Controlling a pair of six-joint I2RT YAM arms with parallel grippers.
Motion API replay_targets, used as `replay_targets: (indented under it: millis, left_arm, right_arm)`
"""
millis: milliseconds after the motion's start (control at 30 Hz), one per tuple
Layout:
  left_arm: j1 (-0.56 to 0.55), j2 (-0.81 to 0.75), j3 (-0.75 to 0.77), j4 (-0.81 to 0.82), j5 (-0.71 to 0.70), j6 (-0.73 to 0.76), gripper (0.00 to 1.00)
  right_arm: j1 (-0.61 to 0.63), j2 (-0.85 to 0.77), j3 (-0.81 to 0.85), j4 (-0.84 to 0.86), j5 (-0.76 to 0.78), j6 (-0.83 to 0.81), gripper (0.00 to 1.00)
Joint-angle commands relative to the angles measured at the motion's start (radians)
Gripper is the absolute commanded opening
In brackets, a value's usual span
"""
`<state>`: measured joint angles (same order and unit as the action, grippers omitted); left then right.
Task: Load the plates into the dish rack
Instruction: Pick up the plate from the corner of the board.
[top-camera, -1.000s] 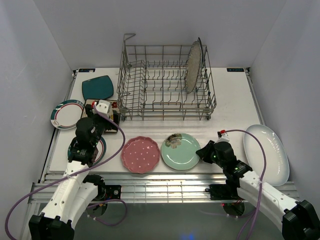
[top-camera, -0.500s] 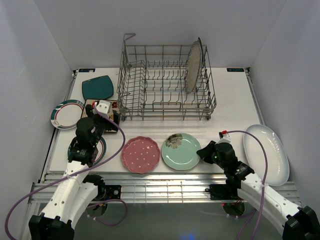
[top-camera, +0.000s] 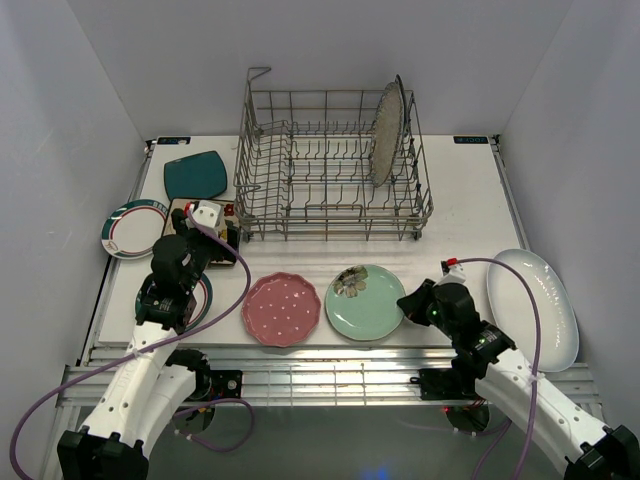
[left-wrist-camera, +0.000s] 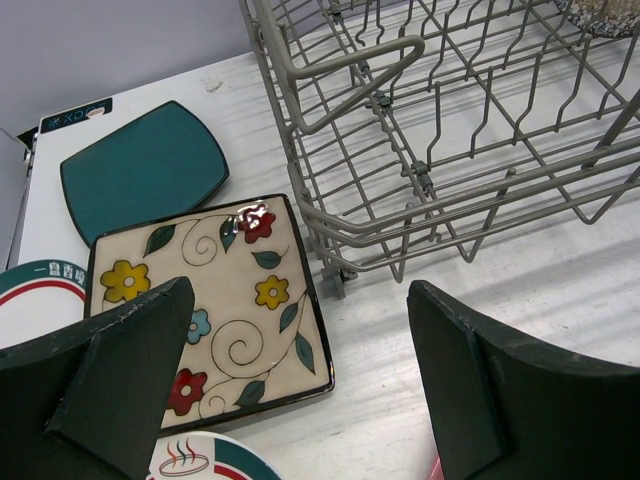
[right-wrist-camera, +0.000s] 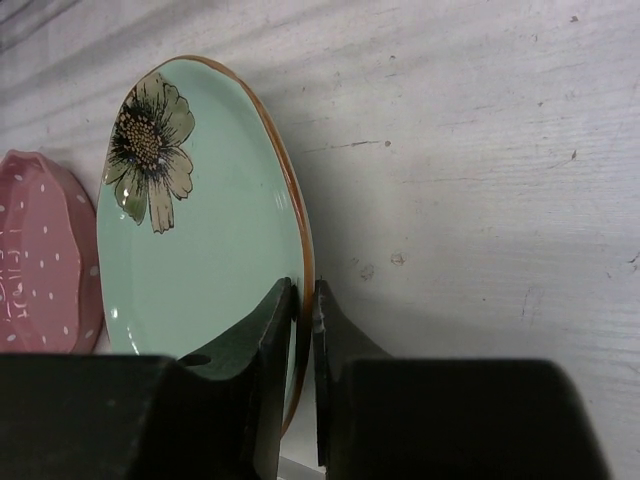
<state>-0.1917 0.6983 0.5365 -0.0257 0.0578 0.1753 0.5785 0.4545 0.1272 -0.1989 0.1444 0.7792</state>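
The right gripper is clamped on the rim of the mint green plate, one finger on the glazed face and the other against the outer side of the orange edge. Whether that edge is off the table I cannot tell. This plate, with a flower painted on it, lies in front of the dish rack, below its right half. The pink dotted plate lies just beside it, in front of the rack's left half.

The left gripper has its jaws spread wide with nothing between them, and hangs over the floral square plate, which lies flat off the rack's front left corner. The teal square plate lies left of the rack, further back. A white round plate with a coloured rim sits further left of the rack, at the table's edge, and another round plate shows partly under the left arm.

Inside the rack, a speckled plate stands upright on edge among the tines at the right end. The big white oval plate lies well apart, to the front right of the rack
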Motion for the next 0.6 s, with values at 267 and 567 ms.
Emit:
replay_targets:
  millis: [267,567]
  left_arm:
    - [0.003,-0.014,0.031,-0.006,0.019,0.0,0.98]
    - [0.003,-0.014,0.031,-0.008,0.017,0.001,0.98]
  right_arm:
    - [0.004,-0.04,0.166,-0.125,0.02,-0.123,0.08]
    - [0.004,-0.048,0.296,-0.206,0.023,-0.208,0.08]
